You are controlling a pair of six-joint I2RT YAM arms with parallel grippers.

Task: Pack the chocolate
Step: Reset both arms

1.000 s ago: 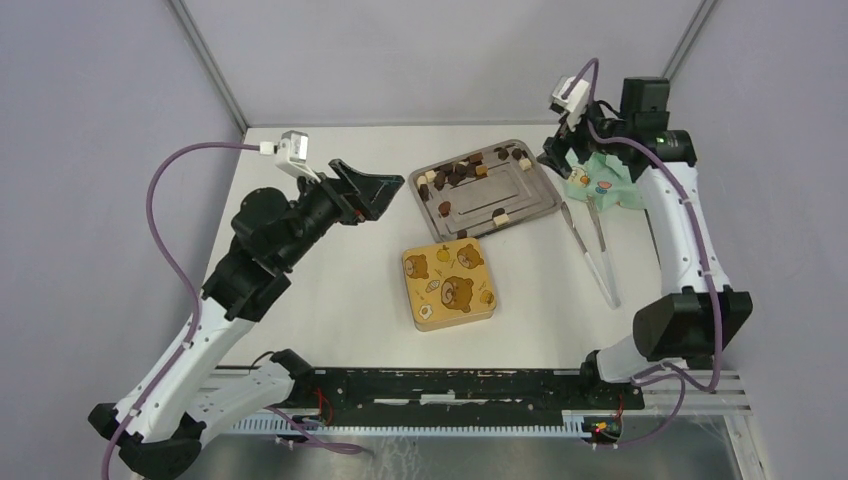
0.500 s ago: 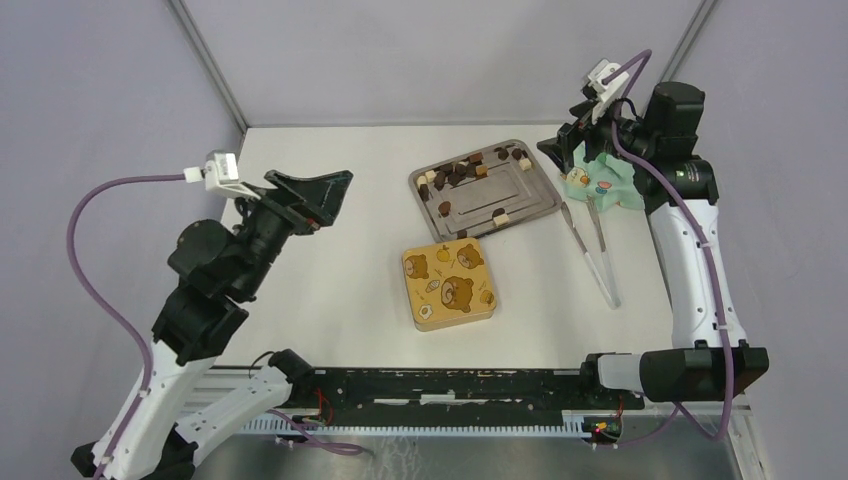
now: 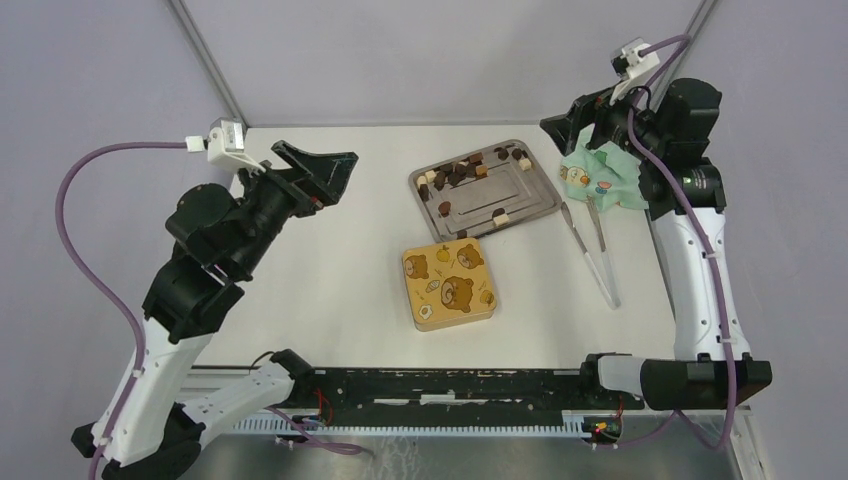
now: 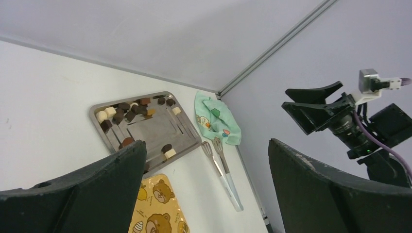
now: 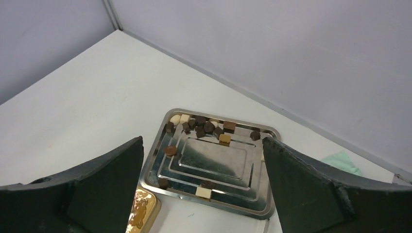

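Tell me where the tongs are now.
Top view, right side: the tongs lie just right of the metal tray, tips toward the green cloth.

On the white table (image 3: 330,280) in front of me, a stepped steel tray (image 3: 488,192) is sitting toward the far side, turned at an angle. A square yellow tin (image 3: 450,284), its lid printed with cartoon bears, is lying closed just in front of the tray, touching its near edge. Long silver tongs (image 3: 590,245) are lying to the right of both, joined end pointing toward the near edge. A mint-green printed cloth (image 3: 600,180) is lying bunched just beside their far tips.
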